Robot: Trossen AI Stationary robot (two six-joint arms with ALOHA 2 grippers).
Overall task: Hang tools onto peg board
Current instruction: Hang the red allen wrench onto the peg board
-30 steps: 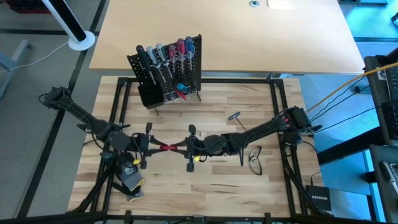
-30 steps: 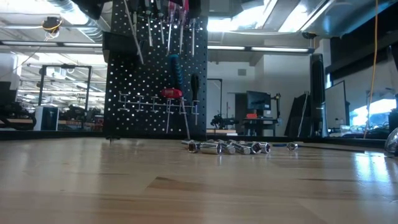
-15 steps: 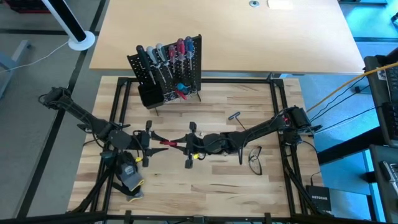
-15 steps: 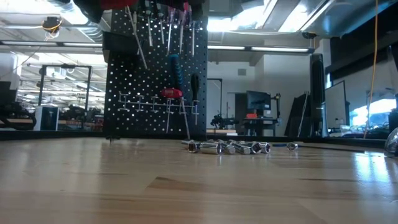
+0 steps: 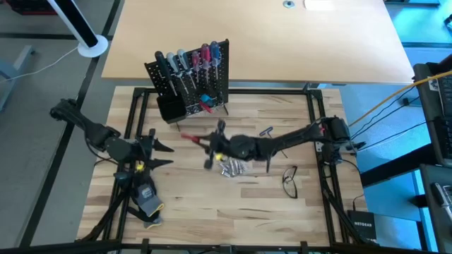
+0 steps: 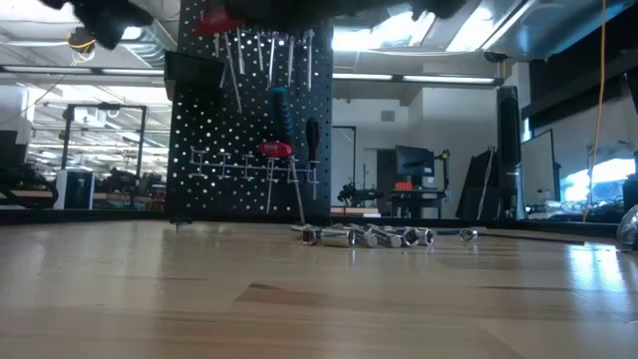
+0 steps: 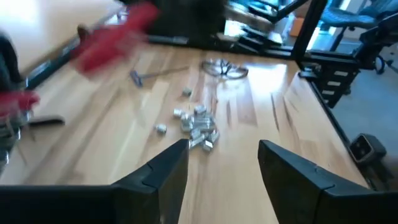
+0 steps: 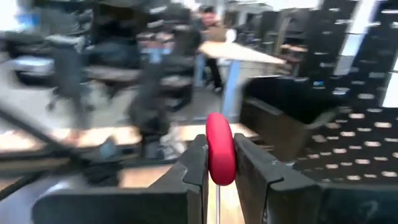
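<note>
Right end effector grips red screwdriver — near peg board.

One camera hangs overhead, looking straight down on the whole pale wooden slatted surface and both arms. A second sits at surface height, close to the boards, looking level across to the upright black perforated peg board and the room behind. Each wrist camera looks forward past its own end effector. The overhead, low and left wrist views share the cluster of small silver metal bits.
</note>
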